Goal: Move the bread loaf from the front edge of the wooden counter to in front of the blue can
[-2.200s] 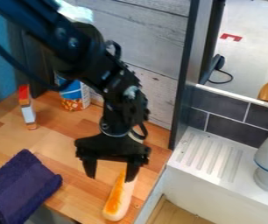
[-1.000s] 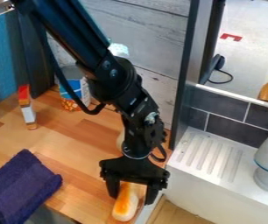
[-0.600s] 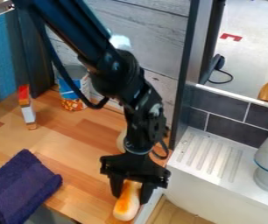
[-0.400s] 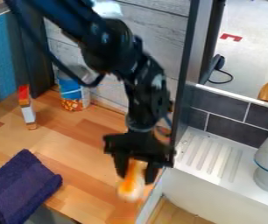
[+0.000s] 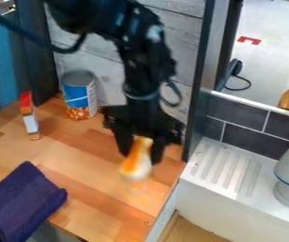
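Just below centre, the gripper pinches the toy near its top. It looks light, smooth and stiff; gripping mid-length would likely balance better.

Butcher-block counter; whitewashed plank wall at 12 o'clock; dark tiles at 3; pale floor at 1.

The jaws, spread wide above the worktop in the first picture, now grip the orange-and-white item and have lifted it from the worktop's front edge, up and back toward the wooden wall. The can is now uncovered by the arm.
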